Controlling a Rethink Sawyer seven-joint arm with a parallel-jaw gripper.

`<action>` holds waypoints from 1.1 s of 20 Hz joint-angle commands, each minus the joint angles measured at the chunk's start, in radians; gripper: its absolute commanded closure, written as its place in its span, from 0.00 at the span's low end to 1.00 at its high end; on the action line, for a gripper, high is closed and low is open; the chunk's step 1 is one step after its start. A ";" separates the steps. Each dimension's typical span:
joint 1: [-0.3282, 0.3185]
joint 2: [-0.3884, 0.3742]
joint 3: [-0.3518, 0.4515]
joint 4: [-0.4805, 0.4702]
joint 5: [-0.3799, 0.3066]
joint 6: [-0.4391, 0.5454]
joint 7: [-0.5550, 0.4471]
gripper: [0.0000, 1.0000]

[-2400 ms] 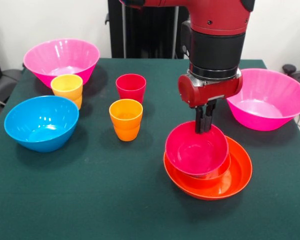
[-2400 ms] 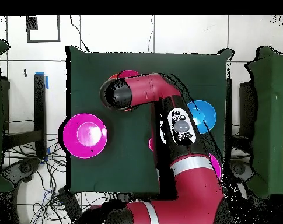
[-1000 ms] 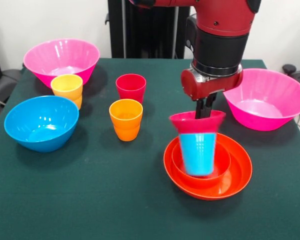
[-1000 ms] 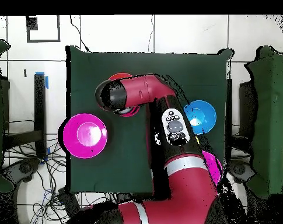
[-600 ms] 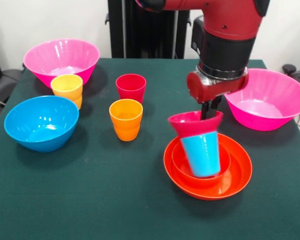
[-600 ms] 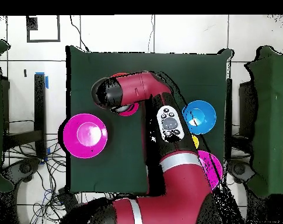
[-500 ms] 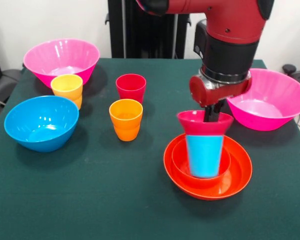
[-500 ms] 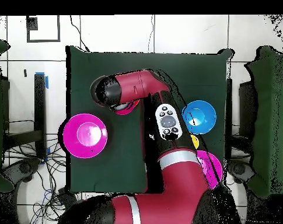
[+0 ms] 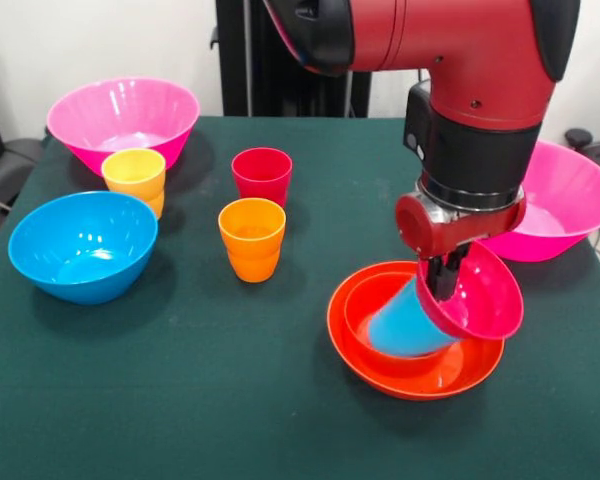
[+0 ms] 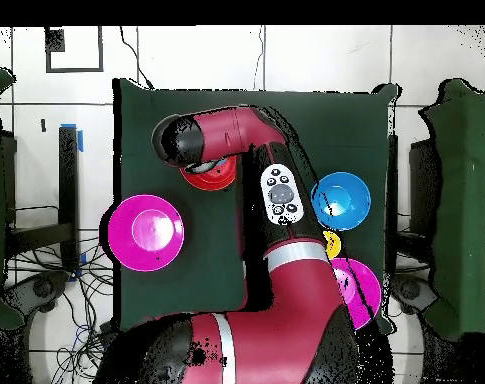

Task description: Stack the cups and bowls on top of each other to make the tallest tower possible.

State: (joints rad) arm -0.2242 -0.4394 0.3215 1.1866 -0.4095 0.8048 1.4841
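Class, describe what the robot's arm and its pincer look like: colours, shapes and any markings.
The arm is thick, rounded and glossy red, with black bands at the joints. A red, disc-shaped wrist carries a small dark pincer. From overhead, a white oval panel with dark buttons sits on the arm, and pale grey rings band the lower segments.

Robot arm is glossy red with thick rounded links, a black joint cap at the elbow end and a wide black band above the red wrist flange. From overhead, arm shows a white oval button panel and a white ring band lower down. Dark thin gripper fingers below the flange.
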 commanded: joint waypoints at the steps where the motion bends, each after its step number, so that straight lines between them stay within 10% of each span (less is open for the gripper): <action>1: 0.004 0.017 0.043 -0.057 -0.064 0.025 -0.125 1.00; 22: -0.032 -0.062 -0.007 0.098 -0.153 0.279 -0.257 1.00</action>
State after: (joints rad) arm -0.2383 -0.4894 0.3030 1.1918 -0.4908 0.9677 1.4841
